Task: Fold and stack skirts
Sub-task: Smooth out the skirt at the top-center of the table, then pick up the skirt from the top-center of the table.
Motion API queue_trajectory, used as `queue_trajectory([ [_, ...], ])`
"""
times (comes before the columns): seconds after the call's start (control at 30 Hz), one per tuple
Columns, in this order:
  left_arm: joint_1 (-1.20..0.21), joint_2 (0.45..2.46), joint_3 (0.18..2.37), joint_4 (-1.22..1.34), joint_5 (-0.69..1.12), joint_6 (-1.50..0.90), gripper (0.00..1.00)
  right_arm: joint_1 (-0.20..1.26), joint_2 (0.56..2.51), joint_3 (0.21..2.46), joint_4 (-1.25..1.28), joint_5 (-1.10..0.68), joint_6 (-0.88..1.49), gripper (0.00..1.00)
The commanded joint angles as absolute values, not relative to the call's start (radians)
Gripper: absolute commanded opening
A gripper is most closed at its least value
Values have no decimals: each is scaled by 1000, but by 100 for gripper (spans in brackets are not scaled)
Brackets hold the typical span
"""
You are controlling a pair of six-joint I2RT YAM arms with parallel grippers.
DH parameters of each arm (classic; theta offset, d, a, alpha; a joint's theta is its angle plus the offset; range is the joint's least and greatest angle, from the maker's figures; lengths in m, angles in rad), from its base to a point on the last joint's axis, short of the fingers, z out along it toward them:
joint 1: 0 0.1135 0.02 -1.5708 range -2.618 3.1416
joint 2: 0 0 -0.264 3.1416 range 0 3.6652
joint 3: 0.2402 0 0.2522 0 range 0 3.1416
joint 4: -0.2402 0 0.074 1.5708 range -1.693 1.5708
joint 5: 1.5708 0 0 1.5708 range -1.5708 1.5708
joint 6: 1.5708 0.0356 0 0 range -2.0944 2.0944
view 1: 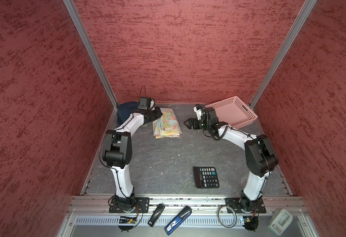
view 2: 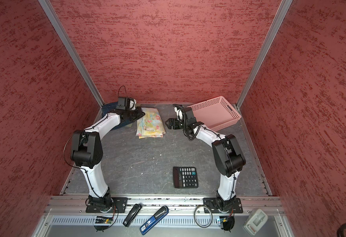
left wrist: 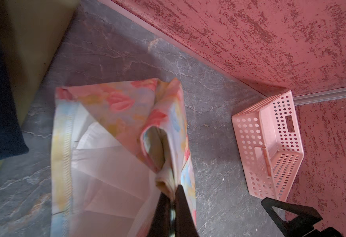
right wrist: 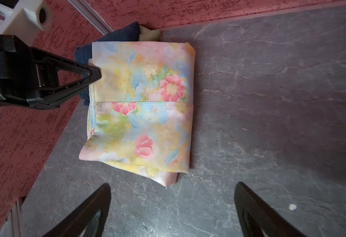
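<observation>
- Against the far left corner of the surface (view 1: 164, 160) lies the folded denim skirt (view 1: 125, 112). The olive skirt (left wrist: 34, 41) is right with it, though I cannot tell which of the two is on top. This corner looks like the place chosen for the stack.
- The flowered skirt (view 1: 168, 123) lies just beside them, toward the middle, folded into a rough rectangle. Its lower layers poke out a little at the near end. In the right wrist view its edge seems to lap over the denim.
- The left gripper (left wrist: 174, 197) is closed on a bunched edge of the flowered skirt, on the side nearest the denim. The cloth there is raised and shows its pale lining. That grip probably serves to straighten or fold the bundle beside the pile.
- The right gripper (view 1: 185, 123) has its jaws spread wide and holds nothing. It hovers well above the surface, off the opposite side of the flowered skirt and apart from it. From there it could take that side, so the folds keep their shape.
- The pink basket (view 1: 248, 115) in the far right corner and the calculator (view 1: 206, 177) near the front are well apart from the skirts.
</observation>
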State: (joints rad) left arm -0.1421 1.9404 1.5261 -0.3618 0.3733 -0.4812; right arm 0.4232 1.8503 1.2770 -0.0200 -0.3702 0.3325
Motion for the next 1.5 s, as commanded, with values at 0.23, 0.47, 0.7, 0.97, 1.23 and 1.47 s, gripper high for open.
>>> queue_trajectory([
  [0.23,-105,1927,1478,-392,388,-462,0,417,1823,1252,-22,-346,318,94],
  [0.47,-46,1971,1343,-319,390,-496,0,419,1848,1255,-15,-359,321,95],
  [0.7,-14,2039,1360,-311,381,-508,8,421,2011,1350,4,-438,414,95],
  [0.97,-5,2100,1409,-350,355,-496,7,457,2192,1479,64,-536,576,95],
  [1.23,-2,2131,1436,-386,324,-486,7,519,2328,1553,204,-580,747,94],
  [1.47,1,2137,1444,-393,323,-479,7,545,2423,1631,262,-548,823,78],
])
